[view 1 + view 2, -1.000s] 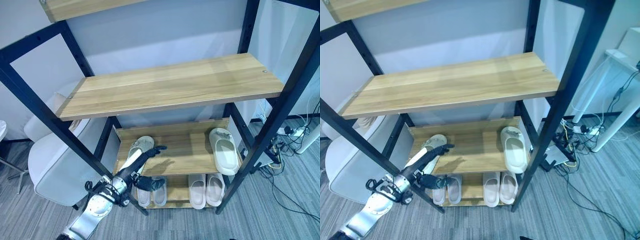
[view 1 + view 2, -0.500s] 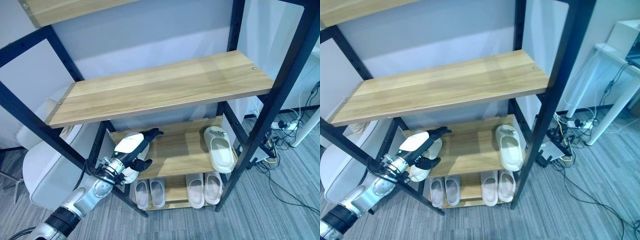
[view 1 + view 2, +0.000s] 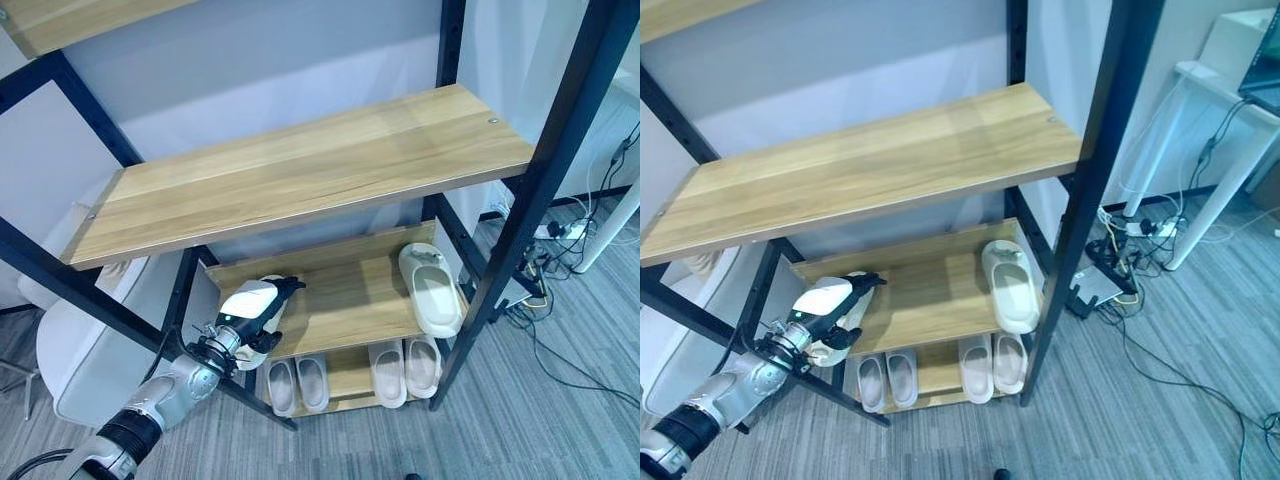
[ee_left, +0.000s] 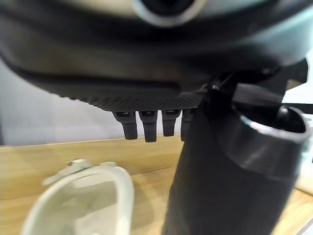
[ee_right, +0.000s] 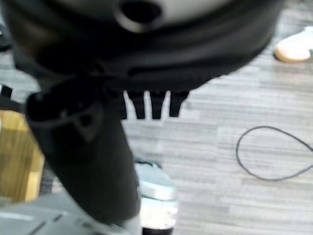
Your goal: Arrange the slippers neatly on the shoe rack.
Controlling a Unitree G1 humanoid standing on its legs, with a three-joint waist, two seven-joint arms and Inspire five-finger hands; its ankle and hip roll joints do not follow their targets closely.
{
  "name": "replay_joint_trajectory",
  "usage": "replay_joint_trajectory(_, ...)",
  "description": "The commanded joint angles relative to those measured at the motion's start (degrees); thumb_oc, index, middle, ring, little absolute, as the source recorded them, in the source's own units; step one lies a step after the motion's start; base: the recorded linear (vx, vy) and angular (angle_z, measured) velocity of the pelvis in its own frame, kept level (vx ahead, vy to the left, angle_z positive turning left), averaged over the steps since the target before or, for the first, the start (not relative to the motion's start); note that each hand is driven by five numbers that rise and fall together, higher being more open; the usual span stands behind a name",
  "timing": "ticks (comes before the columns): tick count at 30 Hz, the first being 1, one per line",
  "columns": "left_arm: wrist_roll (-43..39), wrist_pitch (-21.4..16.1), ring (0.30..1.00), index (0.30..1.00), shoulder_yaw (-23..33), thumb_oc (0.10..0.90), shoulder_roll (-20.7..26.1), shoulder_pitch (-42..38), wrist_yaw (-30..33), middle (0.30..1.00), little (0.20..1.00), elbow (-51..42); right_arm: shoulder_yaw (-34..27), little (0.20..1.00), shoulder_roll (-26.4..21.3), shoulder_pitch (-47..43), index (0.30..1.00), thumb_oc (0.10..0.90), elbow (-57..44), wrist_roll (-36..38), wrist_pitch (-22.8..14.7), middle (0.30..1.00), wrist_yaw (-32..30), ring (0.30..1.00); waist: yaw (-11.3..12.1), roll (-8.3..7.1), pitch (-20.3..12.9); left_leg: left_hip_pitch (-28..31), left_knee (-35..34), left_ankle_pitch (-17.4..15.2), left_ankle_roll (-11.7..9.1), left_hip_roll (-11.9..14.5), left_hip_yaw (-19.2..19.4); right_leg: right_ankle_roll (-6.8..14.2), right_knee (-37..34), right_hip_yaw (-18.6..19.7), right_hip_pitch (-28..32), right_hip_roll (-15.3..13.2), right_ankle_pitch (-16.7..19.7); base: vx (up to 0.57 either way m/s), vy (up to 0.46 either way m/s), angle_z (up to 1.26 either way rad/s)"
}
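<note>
A pale slipper (image 4: 83,196) lies at the left end of the rack's middle wooden shelf (image 3: 345,300). My left hand (image 3: 248,303) hovers right over the slipper (image 3: 262,346), fingers straight and open, its thumb beside the slipper. Whether it touches the slipper I cannot tell. A second pale slipper (image 3: 430,290) lies at the shelf's right end, toe toward the back. Two pairs of slippers (image 3: 298,382) (image 3: 405,368) stand side by side on the bottom shelf. My right hand (image 5: 146,105) hangs open above the grey floor.
A wide wooden shelf (image 3: 300,170) juts out above the middle one. Black rack posts (image 3: 520,230) stand at the front corners. A white chair (image 3: 70,350) sits left of the rack. Cables and a power strip (image 3: 1135,250) lie to the right by a white table (image 3: 1240,110).
The camera has shifted. My left hand has drawn back from reaching across the shelf and now sits lower, over the left slipper near the shelf's front left corner.
</note>
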Motion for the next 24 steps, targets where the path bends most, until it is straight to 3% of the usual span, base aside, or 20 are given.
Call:
replay_joint_trajectory(1, 2.3, 1.2, 0.9, 0.9, 7.5, 0.8, 6.4, -8.1, 7.0, 0.9, 0.9, -1.6, 1.0, 0.9, 3.5, 1.0, 0.9, 0.8, -0.1, 2.4, -0.6, 0.9, -0.5, 0.9, -1.1, -6.41, -1.1, -2.5, 0.1, -1.2, 0.2, -3.6, -0.9, 5.6, 0.7, -1.2, 2.4, -2.2, -5.0, 0.0, 0.0, 0.0)
replay_joint_trajectory(8, -0.1, 1.8, 0.9, 0.9, 10.7, 0.8, 5.8, -6.0, 7.2, 0.9, 0.9, 2.1, 1.5, 0.9, 3.9, 1.9, 0.9, 0.8, 0.0, 1.2, -0.3, 0.9, -0.3, 0.9, -1.5, -6.89, -1.2, -2.3, 0.1, -1.5, 0.2, -3.5, -0.6, 5.7, 0.7, -0.9, 2.5, -2.2, -5.1, 0.0, 0.0, 0.0)
replay_joint_trajectory(24, -1.1, 4.1, 0.9, 0.9, 11.2, 0.8, 3.3, -8.1, 9.8, 0.9, 0.9, 9.4, -0.6, 0.9, 4.1, 1.1, 0.9, 0.8, 1.3, 5.0, 0.1, 0.9, -0.4, 0.9, -2.0, -7.97, -1.2, -3.7, 0.1, -1.4, 0.2, -3.9, -0.4, 5.8, 0.7, -0.8, 0.9, -2.5, -4.3, 0.01, 0.005, -0.02)
